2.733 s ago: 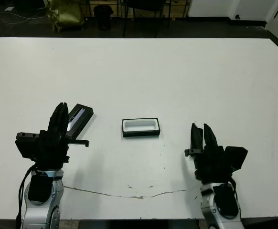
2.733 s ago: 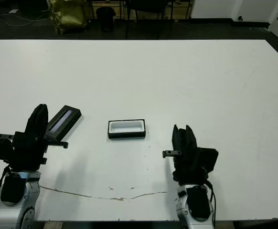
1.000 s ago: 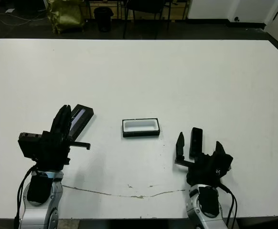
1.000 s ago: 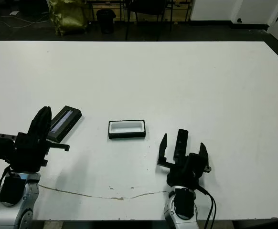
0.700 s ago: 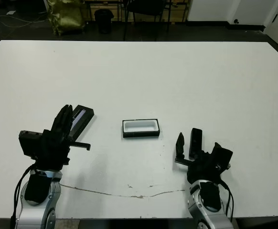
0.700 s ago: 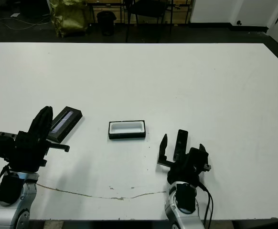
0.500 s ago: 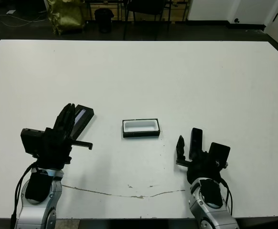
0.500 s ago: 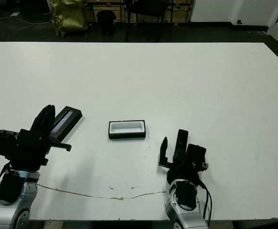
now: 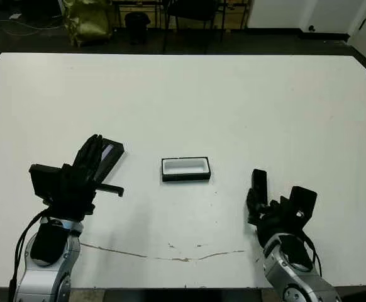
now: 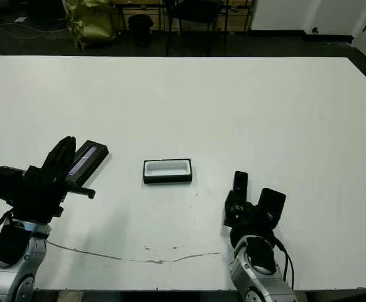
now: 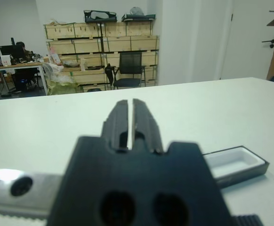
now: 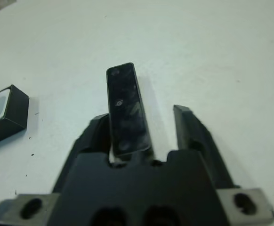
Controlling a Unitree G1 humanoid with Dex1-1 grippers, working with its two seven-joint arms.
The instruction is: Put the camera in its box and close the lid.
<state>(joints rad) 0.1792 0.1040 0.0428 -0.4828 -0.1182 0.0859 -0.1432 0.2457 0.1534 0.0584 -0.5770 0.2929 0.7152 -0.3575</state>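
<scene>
White table (image 9: 233, 107): camera (image 12: 126, 110) between right pincer (image 12: 149, 134) fingers.

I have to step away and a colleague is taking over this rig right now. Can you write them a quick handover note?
Right gripper: open, fingers either side of the camera, which lies on the table; not clamped.
Left gripper: shut, empty, beside the lid.
The box sits open and empty at table centre. The lid lies flat to the robot's left of it.
Done: right gripper lined up on the camera.
Left: grasp the camera, place it in the box, pick up the lid and close the box.
</scene>
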